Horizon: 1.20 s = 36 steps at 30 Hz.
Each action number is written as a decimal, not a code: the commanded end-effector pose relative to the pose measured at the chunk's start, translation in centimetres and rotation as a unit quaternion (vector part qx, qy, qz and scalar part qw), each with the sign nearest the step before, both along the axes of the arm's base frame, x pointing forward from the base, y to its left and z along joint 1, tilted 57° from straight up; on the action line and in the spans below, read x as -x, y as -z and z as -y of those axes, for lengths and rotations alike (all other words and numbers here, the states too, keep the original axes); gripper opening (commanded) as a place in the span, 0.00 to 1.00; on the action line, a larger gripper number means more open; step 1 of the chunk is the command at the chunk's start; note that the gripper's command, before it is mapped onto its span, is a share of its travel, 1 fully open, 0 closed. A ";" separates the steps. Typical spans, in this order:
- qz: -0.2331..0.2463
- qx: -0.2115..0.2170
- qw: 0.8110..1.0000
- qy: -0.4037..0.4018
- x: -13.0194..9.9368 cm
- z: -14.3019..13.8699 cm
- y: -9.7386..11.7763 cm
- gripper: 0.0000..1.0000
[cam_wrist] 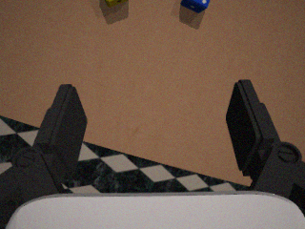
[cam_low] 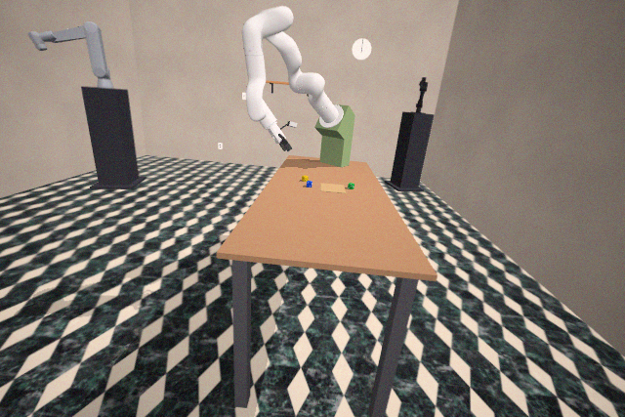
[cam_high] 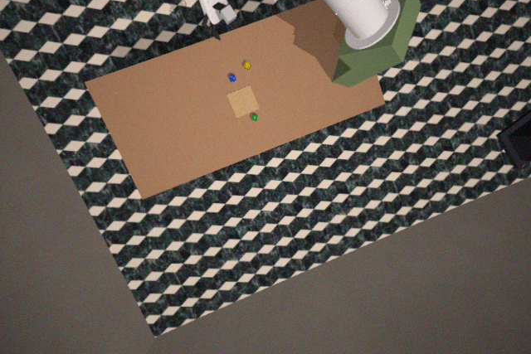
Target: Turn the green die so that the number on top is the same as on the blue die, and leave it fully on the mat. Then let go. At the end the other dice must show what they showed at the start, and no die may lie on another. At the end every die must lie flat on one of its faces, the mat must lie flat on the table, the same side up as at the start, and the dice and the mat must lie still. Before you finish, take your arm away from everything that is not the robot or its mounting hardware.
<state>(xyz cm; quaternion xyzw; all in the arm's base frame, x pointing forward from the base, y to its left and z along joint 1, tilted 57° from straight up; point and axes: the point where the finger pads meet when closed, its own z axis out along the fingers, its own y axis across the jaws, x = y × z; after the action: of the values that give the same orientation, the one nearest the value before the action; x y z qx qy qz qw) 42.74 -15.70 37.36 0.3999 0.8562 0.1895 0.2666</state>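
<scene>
The near part of the surface [cam_high: 171, 127] [cam_low: 328, 226] [cam_wrist: 152, 62] stretches toward the exterior view, and beyond it the thin tan mat [cam_high: 243, 102] [cam_low: 333, 187] lies flat, with no die on it. The green die [cam_high: 255, 117] [cam_low: 351, 186], the one I must turn, sits just beside the mat, off its right edge; I cannot tell whether the two touch. I make out a pale mark on its top, too small for me to read as a number with confidence. To the left of the mat is the blue die [cam_high: 232, 78] [cam_low: 309, 184] [cam_wrist: 195, 5], whose top I cannot read surely either, and a little farther off is the yellow die [cam_high: 247, 65] [cam_low: 305, 178] [cam_wrist: 115, 2]; these two stand near each other but apart, and no die lies on another. Farther still, my gripper [cam_high: 213, 31] [cam_low: 286, 145] [cam_wrist: 154, 100] hangs above the far left edge, fingers spread wide with nothing between them. Farthest right rises the green pedestal [cam_high: 372, 69] [cam_low: 335, 149] that carries my arm. By my judgement the main work is all left: read the blue number, grasp the green die, turn it if its top differs, set it wholly on the mat and let go, without knocking the blue or yellow die to another face.
</scene>
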 end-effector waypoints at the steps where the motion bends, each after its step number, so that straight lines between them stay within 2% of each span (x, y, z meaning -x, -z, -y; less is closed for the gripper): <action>1: -0.011 0.074 0.996 -0.038 0.1 0.0 2.6 1.00; 5: -0.022 0.133 0.988 -0.073 0.3 0.0 4.5 1.00; 7: -0.022 0.133 0.988 -0.073 0.3 0.0 4.5 1.00; 9: -0.031 0.182 0.977 -0.104 0.4 0.0 5.9 1.00; 11: -0.034 0.196 0.973 -0.113 0.5 0.0 6.3 1.00; 18: -0.050 0.290 0.939 -0.177 0.9 0.0 8.5 1.00; 21: -0.057 0.332 0.918 -0.207 1.0 -0.1 9.4 1.00; 24: -0.058 0.339 0.915 -0.211 1.0 -0.1 9.5 1.00; 25: -0.064 0.378 0.892 -0.240 1.2 -0.2 10.2 1.00; 26: -0.066 0.386 0.887 -0.246 1.2 -0.2 10.3 1.00; 32: -0.066 0.386 0.887 -0.246 1.2 -0.2 10.3 1.00; 33: -0.072 0.432 0.855 -0.279 1.4 -0.3 11.0 1.00; 36: -0.072 0.432 0.855 -0.279 1.4 -0.3 11.0 1.00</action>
<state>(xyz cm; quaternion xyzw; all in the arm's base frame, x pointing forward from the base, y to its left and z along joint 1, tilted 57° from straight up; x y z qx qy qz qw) 41.47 -15.45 26.74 0.0259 0.9460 -0.1366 0.2928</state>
